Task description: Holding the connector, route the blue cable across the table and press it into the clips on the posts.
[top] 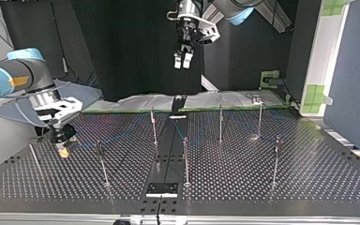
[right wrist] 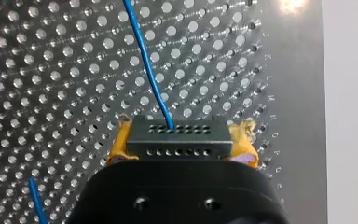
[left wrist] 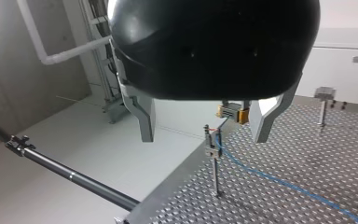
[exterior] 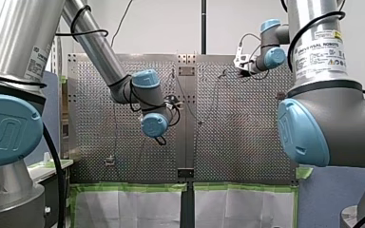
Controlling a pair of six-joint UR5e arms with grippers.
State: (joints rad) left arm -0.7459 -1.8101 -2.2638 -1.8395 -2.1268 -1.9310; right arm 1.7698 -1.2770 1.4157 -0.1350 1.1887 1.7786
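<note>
Since the jaws of my right gripper [right wrist: 181, 140] were clamped on the connector [right wrist: 196, 135] through their yellow pads [right wrist: 120, 145], the grip point was already right. The dark block looked rigid and light, and its flat sides gave the pads a square seat. From its face the blue cable [right wrist: 145, 65] ran off over the perforated counter [right wrist: 51, 93].

Judgement on the cable: thin, limp, near weightless. It won't push and only follows under tension, so steer from the connector and pull gently. A yank risked stressing the exit at the block. The insulation looked smooth, so a pinch on the bare run could slip.

My left gripper [left wrist: 203, 137] hung high over the counter, jaws apart and empty. Beyond them stood a post [left wrist: 216, 172] with a clip [left wrist: 210, 150] on top. The cable reached that clip, but I couldn't tell whether it was seated or just resting there.

In the top view the right gripper sat low near the counter at the view's left, with more posts [top: 186, 159] standing well apart across the middle. They looked slender, so side load from a tight cable might flex them.
</note>
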